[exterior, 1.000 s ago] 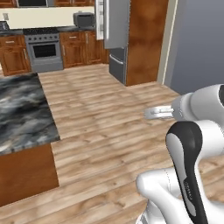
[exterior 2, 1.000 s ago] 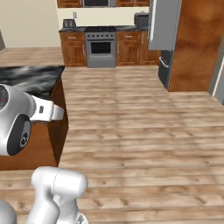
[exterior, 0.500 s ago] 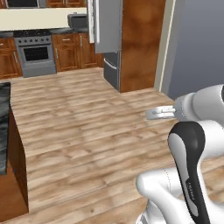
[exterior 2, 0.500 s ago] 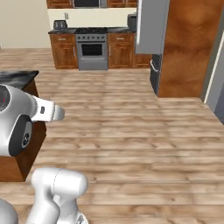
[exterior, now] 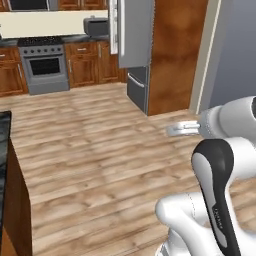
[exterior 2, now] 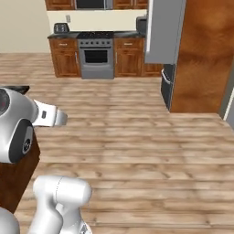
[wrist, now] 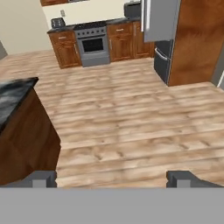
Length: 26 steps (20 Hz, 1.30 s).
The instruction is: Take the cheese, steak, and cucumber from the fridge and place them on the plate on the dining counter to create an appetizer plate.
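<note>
Standing behind the robot, I see the gripper [wrist: 111, 179] held out over bare wooden floor [wrist: 131, 127], its two dark fingertips [wrist: 41, 178] set wide apart with nothing between them, so the hand is open and empty. The fridge [exterior: 135, 47] stands at about one o'clock across the room, a tall grey body set against a reddish-brown wooden panel [exterior 2: 205, 55], with one grey door [exterior 2: 165, 29] swung outward toward the kitchen; its dark lower part [wrist: 162, 61] shows beneath that door. I cannot make out any food from this spot. At about nine o'clock, close by, is the corner of the dining counter [wrist: 17, 94], dark marbled top on a brown wooden base. Far off at eleven o'clock sits a steel oven [exterior 2: 96, 55] between wooden cabinets [exterior 2: 66, 57], with a toaster [exterior 2: 61, 28] on the worktop to its left.
</note>
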Available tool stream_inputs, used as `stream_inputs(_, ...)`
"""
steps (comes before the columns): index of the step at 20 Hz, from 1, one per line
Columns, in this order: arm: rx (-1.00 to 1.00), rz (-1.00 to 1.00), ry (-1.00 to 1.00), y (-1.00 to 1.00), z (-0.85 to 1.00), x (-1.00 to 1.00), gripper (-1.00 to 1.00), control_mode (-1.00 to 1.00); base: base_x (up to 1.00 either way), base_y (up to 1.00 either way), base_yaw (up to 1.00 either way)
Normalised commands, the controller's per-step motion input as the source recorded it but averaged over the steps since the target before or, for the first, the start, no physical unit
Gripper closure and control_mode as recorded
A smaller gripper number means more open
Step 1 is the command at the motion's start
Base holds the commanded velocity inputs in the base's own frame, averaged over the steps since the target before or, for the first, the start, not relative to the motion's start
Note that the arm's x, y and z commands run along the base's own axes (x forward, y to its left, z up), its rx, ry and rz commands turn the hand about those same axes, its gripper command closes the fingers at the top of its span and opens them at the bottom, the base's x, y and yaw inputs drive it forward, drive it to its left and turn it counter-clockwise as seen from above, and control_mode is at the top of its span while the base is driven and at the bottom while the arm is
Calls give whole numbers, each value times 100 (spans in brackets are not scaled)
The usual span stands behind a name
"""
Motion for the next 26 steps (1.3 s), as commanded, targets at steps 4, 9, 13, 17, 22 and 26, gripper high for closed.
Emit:
stream_inputs(4,0,0,0,0,0,0,-100,100,100,0,0)
stream_inputs(9,0,0,0,0,0,0,-100,100,100,-26,0)
stream_inputs(13,0,0,0,0,0,0,-100,100,100,-13,0)
stream_inputs(17,0,0,0,0,0,0,-100,100,100,-11,0)
stream_inputs(22,0,0,0,0,0,0,-100,100,100,-3,0)
stream_inputs(26,0,0,0,0,0,0,-100,100,100,-19,0)
